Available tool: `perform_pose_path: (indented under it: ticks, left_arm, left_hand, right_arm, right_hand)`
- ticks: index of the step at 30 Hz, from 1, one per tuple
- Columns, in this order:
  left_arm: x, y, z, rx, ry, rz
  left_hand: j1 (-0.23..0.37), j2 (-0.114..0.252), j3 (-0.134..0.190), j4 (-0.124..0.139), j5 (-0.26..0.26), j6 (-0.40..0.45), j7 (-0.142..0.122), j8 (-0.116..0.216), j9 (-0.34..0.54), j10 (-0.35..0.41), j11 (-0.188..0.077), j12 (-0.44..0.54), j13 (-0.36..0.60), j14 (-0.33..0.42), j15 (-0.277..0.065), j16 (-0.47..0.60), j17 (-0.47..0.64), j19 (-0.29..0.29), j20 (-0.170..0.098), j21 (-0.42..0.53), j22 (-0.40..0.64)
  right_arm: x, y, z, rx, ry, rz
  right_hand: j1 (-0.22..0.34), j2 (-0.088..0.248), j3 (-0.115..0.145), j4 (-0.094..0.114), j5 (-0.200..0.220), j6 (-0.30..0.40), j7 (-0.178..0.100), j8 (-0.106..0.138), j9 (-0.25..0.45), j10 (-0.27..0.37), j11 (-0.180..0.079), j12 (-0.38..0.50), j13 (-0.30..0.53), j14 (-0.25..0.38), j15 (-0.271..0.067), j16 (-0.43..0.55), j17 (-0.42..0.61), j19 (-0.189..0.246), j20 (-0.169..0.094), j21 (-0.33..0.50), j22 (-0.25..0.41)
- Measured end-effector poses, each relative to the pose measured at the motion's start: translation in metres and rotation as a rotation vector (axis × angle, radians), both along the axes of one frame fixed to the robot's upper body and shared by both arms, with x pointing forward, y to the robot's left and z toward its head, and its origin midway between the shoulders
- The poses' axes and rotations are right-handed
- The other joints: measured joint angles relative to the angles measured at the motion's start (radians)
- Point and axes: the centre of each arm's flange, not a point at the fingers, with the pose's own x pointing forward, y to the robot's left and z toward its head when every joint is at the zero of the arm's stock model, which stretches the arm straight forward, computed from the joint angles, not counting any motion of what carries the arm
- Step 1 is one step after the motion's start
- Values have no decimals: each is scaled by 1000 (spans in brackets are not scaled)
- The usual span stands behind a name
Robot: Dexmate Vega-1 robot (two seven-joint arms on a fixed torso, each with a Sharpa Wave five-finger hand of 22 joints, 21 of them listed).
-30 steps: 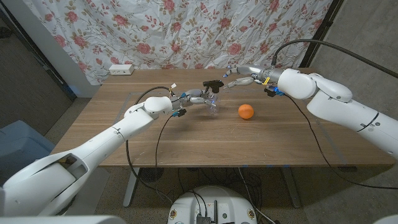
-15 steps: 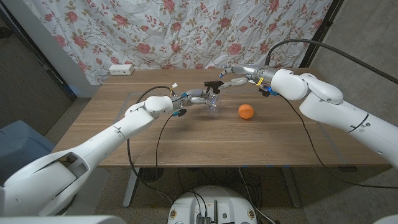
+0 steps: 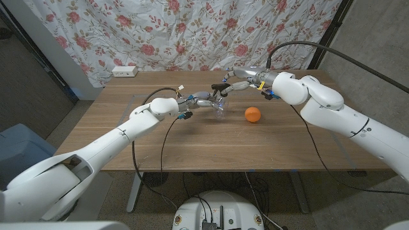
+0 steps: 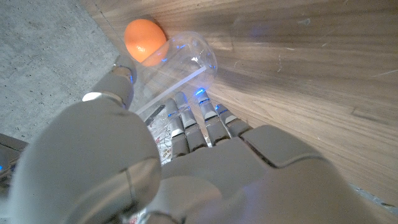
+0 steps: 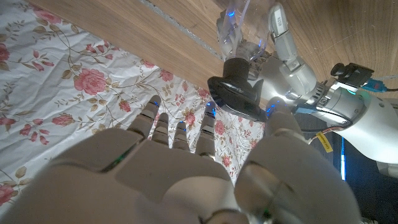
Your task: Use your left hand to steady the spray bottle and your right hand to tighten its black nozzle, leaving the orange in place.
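A clear spray bottle (image 3: 218, 110) stands at the table's middle, and my left hand (image 3: 203, 100) grips its body from the left side. Its black nozzle (image 3: 220, 85) sits on top. My right hand (image 3: 238, 81) hovers just right of the nozzle, fingers apart. In the right wrist view the nozzle (image 5: 238, 93) lies between my spread fingers (image 5: 163, 127) and thumb, and I see no firm contact. The left hand's fingers (image 5: 292, 59) wrap the bottle (image 5: 244, 28) there. The orange (image 3: 253, 114) lies on the wood to the bottle's right. Beyond my left hand (image 4: 186, 155) I see the bottle (image 4: 180, 62) and the orange (image 4: 146, 40).
A white power strip (image 3: 124, 71) lies at the table's far left edge. A floral curtain (image 3: 192, 32) hangs behind the wooden table (image 3: 192, 144). Cables run along both arms over the tabletop.
My right arm has swung left, bringing its hand up to the black nozzle. The left hand, the bottle and the orange have stayed put.
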Motion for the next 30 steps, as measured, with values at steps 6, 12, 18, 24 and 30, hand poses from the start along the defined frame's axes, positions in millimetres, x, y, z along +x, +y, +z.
perform_pose_path:
  ticks: [6, 12, 18, 24, 30]
  left_arm:
    - [0, -1, 0, 3, -1, -3]
    - [-1, -2, 0, 6, -2, -4]
    - [-1, -3, -1, 10, -3, -7]
    - [-2, -4, -2, 14, -2, -9]
    - [-2, -4, -3, 20, 0, -11]
  left_hand:
    - [0, 0, -4, -4, 0, 0, 0, 0, -1, 0, 0, 0, 2, 0, 0, 0, 0, 0, 0, 0, 0]
    - [-2, 2, -8, 0, 0, 0, 0, 0, -1, 2, -2, 0, 3, 0, 0, 0, 0, 0, 0, 0, 0]
    - [-3, 3, -14, 3, 0, 0, 0, 0, -5, 3, -3, -2, 8, 0, 0, 0, 0, 0, 0, 0, 0]
    - [-3, 3, -16, 0, 0, 4, -3, 0, -7, 9, 2, -5, 10, 0, 0, 0, 0, 0, 0, 0, 0]
    - [-4, 4, -18, -2, -1, 9, -1, 0, -7, 13, -1, -5, 12, 0, 0, 0, 0, 0, 0, 0, 0]
  right_arm:
    - [0, 6, -3, -14, -13, -12]
    - [1, 8, -4, -27, -29, -37]
    - [2, 9, -7, -25, -36, -57]
    - [3, 10, -9, -19, -40, -68]
    - [4, 10, -10, -12, -42, -76]
  right_hand:
    - [-6, -6, 0, 0, 0, 42, -4, 16, 5, 15, 4, 1, 0, 15, -4, 7, -4, 11, -4, 0, 0]
    - [-7, -7, 2, -2, -8, 88, -5, 36, 9, 32, 0, 5, 0, 27, -9, 7, -4, 18, -4, 0, 0]
    - [11, -6, 6, -6, -8, 128, -10, 54, 18, 54, -7, 8, 0, 41, -16, 10, -4, 30, -9, 8, 0]
    - [27, 3, 13, -7, -8, 181, -9, 77, 23, 74, -16, 13, 0, 48, -24, 15, -8, 44, -9, 8, 0]
    - [36, -7, 13, -7, -8, 226, -9, 96, 28, 91, -20, 14, 0, 62, -27, 15, -8, 45, -9, 8, 0]
